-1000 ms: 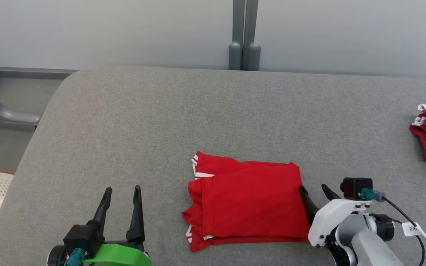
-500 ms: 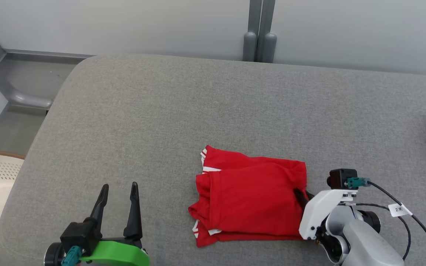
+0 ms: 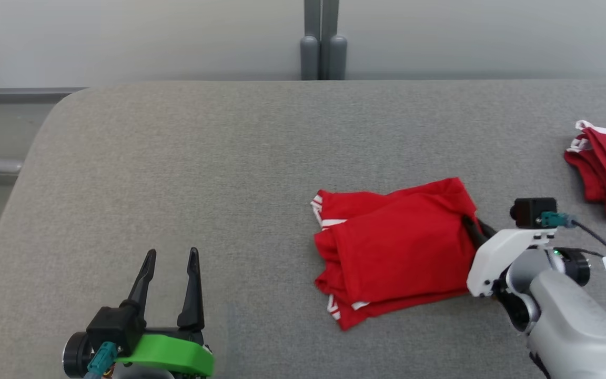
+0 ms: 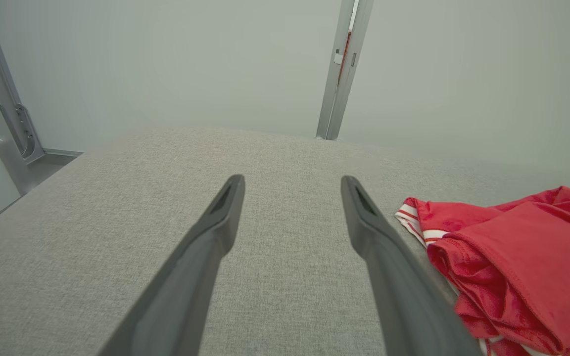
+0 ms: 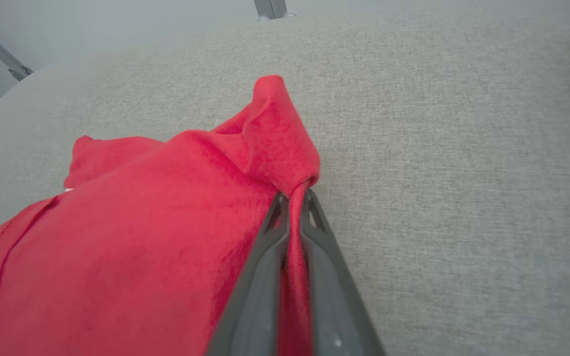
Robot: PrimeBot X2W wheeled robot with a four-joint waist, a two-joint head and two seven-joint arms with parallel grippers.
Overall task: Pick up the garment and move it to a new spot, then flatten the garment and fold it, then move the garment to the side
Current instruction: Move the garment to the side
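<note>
The garment (image 3: 395,247) is a folded red piece with white trim, lying on the grey padded table (image 3: 229,158) right of centre. My right gripper (image 3: 472,227) is shut on its right edge, the cloth pinched between the two dark fingers (image 5: 285,237) and bunched into a raised fold (image 5: 277,133). Over at the lower left, my left gripper (image 3: 171,273) stands open above bare table with nothing between its fingers (image 4: 215,232). From the left wrist view the garment (image 4: 517,257) lies to the right of that gripper.
A second red garment with white trim (image 3: 605,173) lies at the table's right edge. Grey posts (image 3: 321,47) stand behind the table's far edge against a pale wall. The table's rounded left corner (image 3: 45,121) drops to a metal frame.
My right gripper has closed on the garment's right edge, and that edge now rises in a fold. The head camera has shifted. The left gripper has stayed open and moved slightly.
</note>
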